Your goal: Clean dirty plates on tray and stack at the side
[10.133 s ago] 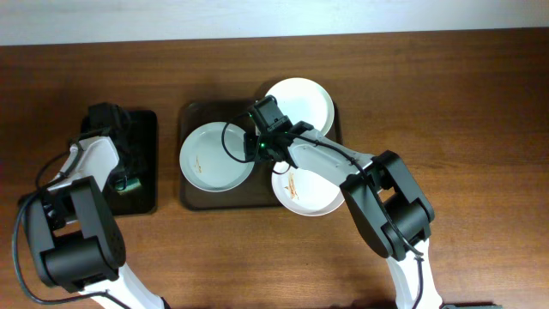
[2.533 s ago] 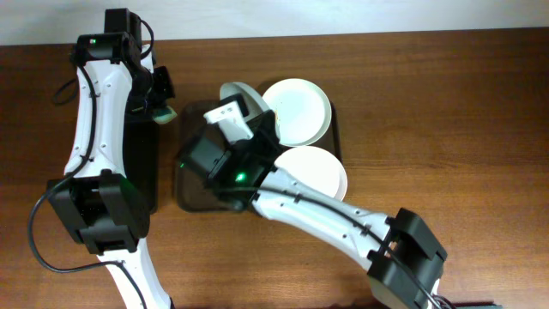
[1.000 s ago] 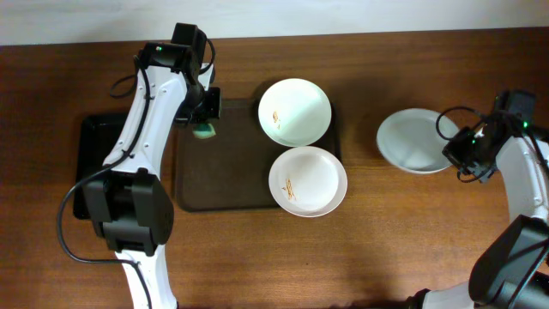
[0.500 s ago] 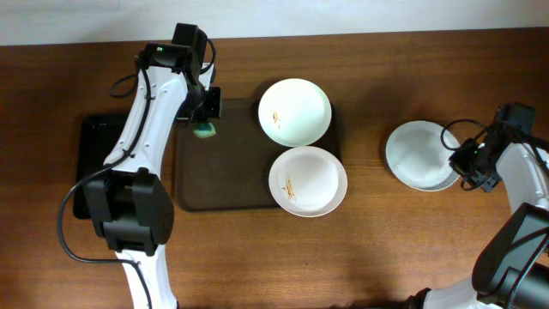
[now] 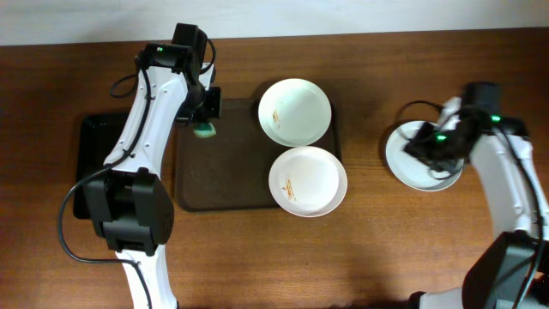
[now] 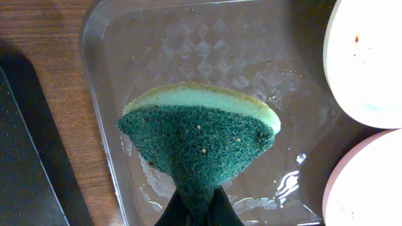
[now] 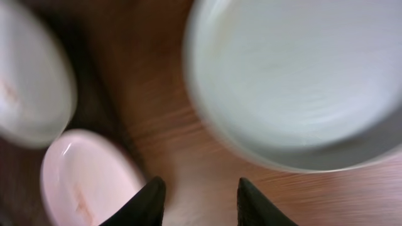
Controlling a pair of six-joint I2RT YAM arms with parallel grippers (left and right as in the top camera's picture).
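The right tool (image 7: 200, 198) has released the plate (image 5: 412, 172).

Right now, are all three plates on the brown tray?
No: one plate sits on the table right of the tray, which holds two plates.

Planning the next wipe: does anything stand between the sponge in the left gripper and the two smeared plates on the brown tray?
Nothing visible does. The left gripper holds the sponge over the far-left corner of the tray. Only bare tray floor lies between it and the far plate and near plate on the right.
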